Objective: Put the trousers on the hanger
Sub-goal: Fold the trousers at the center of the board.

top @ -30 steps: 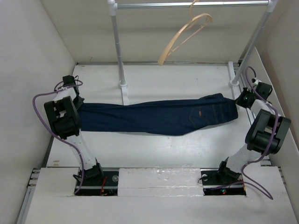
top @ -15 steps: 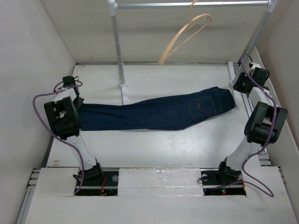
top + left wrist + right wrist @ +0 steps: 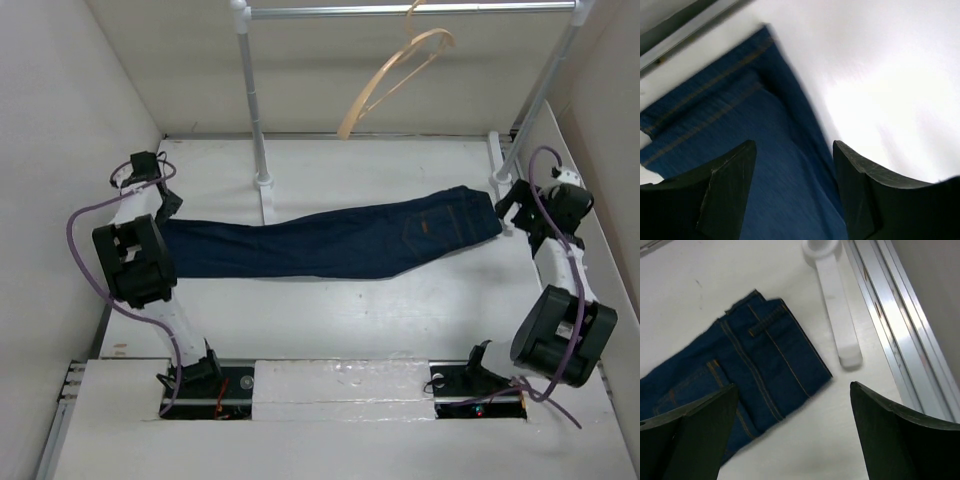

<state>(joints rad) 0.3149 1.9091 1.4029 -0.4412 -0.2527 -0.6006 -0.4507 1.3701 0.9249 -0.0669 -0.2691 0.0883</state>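
Observation:
The trousers [image 3: 330, 245], dark blue jeans, lie flat across the table, waistband to the right. The pale hanger [image 3: 440, 35] hangs tilted from the silver rail at the back. My left gripper [image 3: 142, 178] is over the leg-hem end. In the left wrist view it [image 3: 792, 175] stands open above the blue cloth [image 3: 740, 130], gripping nothing. My right gripper [image 3: 507, 207] sits just past the waistband. In the right wrist view it [image 3: 792, 405] is wide open over bare table, with the waistband corner [image 3: 770, 355] beyond its left finger.
The silver rail [image 3: 400, 10] rests on two white posts [image 3: 257, 110] [image 3: 535, 100]. A white post foot [image 3: 837, 315] and an aluminium track [image 3: 900, 340] lie close to the right of the waistband. Pale walls close in on both sides.
Both grippers have opened and let go of the trousers, which had been stretched between them and now lie flat. The right arm has risen, and the left wrist has shifted back.

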